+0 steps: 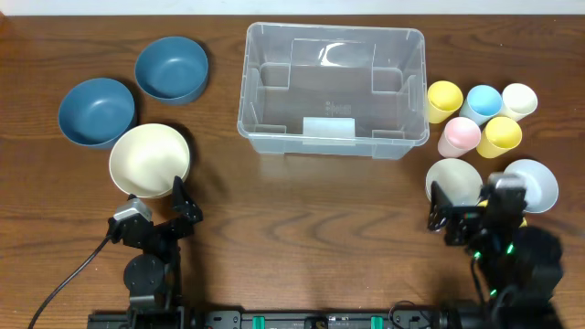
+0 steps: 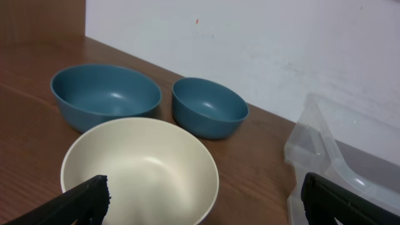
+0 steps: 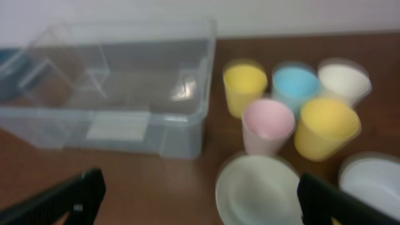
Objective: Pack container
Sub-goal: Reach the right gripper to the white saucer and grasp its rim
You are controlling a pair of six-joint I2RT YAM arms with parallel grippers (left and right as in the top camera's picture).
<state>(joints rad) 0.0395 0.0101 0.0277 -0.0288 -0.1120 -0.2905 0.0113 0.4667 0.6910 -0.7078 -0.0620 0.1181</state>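
We count one container (image 1: 320, 87), a large clear plastic bin, rectangular with a rounded rim and moulded ribs, at upper centre of the overhead frame; to its left sit three smooth round bowls, two blue bowls (image 1: 96, 111) and one cream bowl (image 1: 150, 161); at right stand five small pastel cups (image 1: 460, 135), two yellow, one blue, one white, one pink, with two pale bowls (image 1: 453, 178) below them. The left gripper (image 2: 203, 203) and the right gripper (image 3: 200, 197) both hold their dark fingers wide apart, clasping nothing.
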